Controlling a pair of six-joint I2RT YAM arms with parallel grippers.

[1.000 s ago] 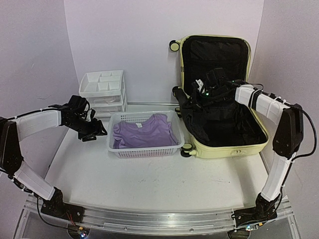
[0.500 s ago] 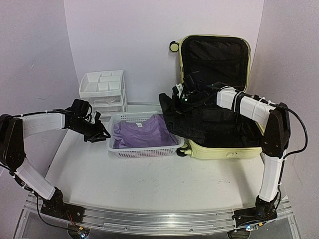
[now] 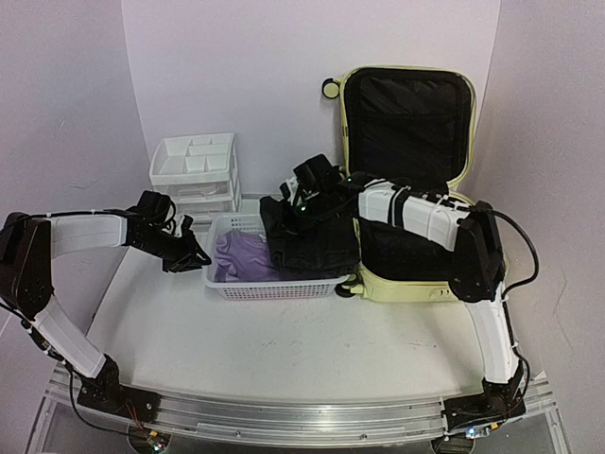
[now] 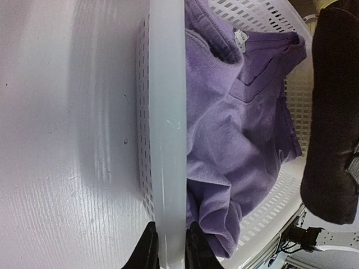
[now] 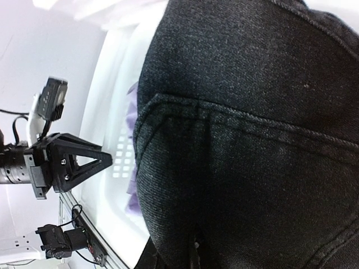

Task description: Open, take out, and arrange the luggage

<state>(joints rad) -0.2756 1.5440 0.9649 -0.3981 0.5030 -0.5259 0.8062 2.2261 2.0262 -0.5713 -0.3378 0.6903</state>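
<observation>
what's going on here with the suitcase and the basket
Two robot arms are unpacking the open yellow suitcase. The right gripper holds a dark denim garment, which hangs over the white basket and partly covers the purple shirt lying in it. The left gripper pinches the basket's left rim, seemingly to steady it. The garment is not yet let go.

Three cameras, one shared basket
Top looked down from high beyond its near side; left wrist hugged its rim; right wrist pressed on jeans above it.
</observation>
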